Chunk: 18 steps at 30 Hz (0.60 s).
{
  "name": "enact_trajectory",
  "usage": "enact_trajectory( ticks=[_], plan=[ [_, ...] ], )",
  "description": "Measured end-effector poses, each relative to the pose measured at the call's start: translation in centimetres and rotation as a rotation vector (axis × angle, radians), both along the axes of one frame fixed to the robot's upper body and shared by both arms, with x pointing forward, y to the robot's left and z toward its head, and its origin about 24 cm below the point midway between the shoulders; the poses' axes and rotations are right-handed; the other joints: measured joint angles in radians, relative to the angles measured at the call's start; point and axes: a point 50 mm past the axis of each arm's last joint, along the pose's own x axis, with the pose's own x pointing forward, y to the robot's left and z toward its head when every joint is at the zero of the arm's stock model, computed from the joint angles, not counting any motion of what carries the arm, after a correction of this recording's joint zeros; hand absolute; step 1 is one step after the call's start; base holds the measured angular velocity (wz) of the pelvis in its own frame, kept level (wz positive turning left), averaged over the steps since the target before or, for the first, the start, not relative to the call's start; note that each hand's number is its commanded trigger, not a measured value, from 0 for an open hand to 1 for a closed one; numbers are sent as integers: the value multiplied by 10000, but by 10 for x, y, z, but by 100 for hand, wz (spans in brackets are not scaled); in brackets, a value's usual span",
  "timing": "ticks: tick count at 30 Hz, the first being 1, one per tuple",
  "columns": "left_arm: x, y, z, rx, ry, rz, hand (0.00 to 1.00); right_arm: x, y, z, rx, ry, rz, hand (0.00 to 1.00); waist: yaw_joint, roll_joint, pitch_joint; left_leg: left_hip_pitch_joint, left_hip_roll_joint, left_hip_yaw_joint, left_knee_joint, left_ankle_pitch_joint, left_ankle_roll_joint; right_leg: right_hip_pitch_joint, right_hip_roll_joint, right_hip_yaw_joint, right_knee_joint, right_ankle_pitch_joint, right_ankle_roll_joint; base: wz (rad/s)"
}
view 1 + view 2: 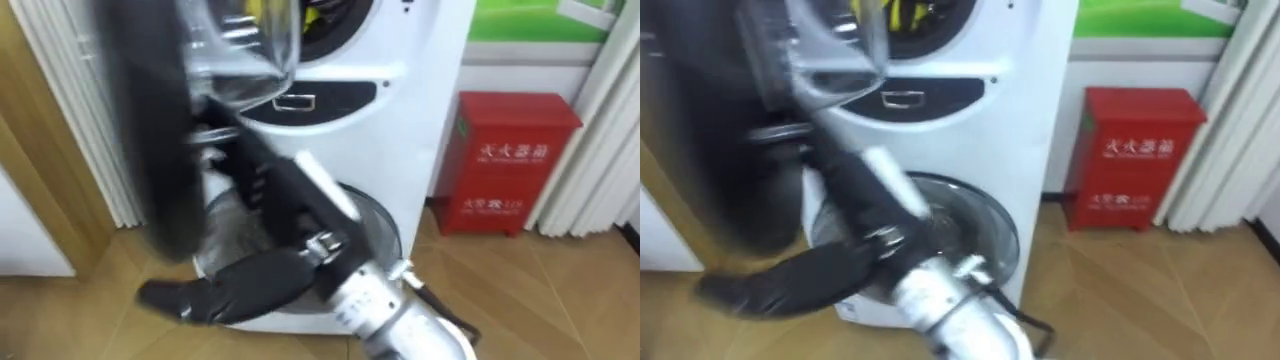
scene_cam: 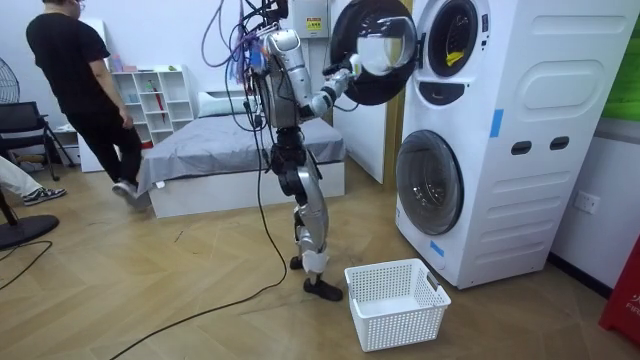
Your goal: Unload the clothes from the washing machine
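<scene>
The robot stands at the washing machine (image 2: 500, 150), a stacked pair. Its right hand (image 2: 352, 72) is up at the rim of the open upper door (image 2: 378, 45). The hand is blurred against the door, so I cannot tell whether its fingers curl round the rim. The clothes (image 2: 456, 58), a yellow bundle, lie inside the upper drum. They are beyond the hand and to its right, apart from it. A white basket (image 2: 400, 322) sits on the floor well below the hand. A red box (image 1: 510, 160) stands lower, far to the hand's right.
</scene>
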Motion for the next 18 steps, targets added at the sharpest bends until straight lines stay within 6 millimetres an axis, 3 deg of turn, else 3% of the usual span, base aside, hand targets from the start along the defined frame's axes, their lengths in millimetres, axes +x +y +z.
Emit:
enact_trajectory(
  ticks=[1,2,3,4,6,7,8,9,10,13,18],
  plan=[
    [3,-3,0,-90,-48,14,0,-1,9,10,-150,-533,582,0,-94,-2,160,-285,-34,-74,764,-45,-174,-455,-315,1613,2255,-806,-357,115],
    [7,-1,2,-70,-203,-22,0,-2,13,16,-138,-818,906,0,-288,-251,202,-696,-345,-172,1831,-264,-287,-793,-331,2652,3139,-1836,-570,126],
    [7,-2,2,-109,-237,-34,0,-3,14,15,-220,-845,1027,0,-128,-265,179,-729,-420,-213,2073,-277,-278,-748,-308,2768,3224,-1926,-937,93],
    [6,-2,2,-208,-252,95,0,-4,17,11,-467,-786,1418,0,300,-296,152,-575,-549,-170,2066,-278,-264,-538,-268,2902,2990,-1994,-1047,25],
    [4,1,1,-241,-198,332,0,-5,19,7,-752,-785,1877,0,598,-304,171,-314,-746,-118,1481,-242,-221,-180,-180,2903,2111,-1930,-952,17],
    [3,1,1,-236,-146,351,0,-5,20,6,-834,-794,1988,0,616,-264,183,-93,-848,-111,946,-212,-217,40,-117,2882,1602,-1794,-796,36],
    [4,-1,1,-267,-177,335,0,-4,19,6,-930,-901,1958,0,595,-160,195,85,-877,-135,532,21,44,107,1,2901,1252,-1436,-737,42],
    [6,0,1,-248,-225,333,0,-4,19,6,-967,-913,1947,0,600,-198,224,112,-984,-145,353,180,407,96,-14,2992,1176,-1215,-733,34],
    [5,0,1,-220,-228,346,0,-2,20,2,-1153,-826,1990,0,650,-239,271,253,-1104,-115,125,162,448,103,18,3231,966,-921,-714,15],
    [4,2,1,-165,-205,345,0,-1,22,-4,-1472,-684,2280,0,897,-234,273,462,-1248,-25,-33,-17,676,428,-45,3279,418,-405,-778,-7],
    [9,2,3,-138,-466,347,0,-2,22,-4,-1491,-709,2422,0,919,-263,276,807,-1360,1,-359,-133,893,801,-106,3195,-16,-293,-818,-3]
  ],
)
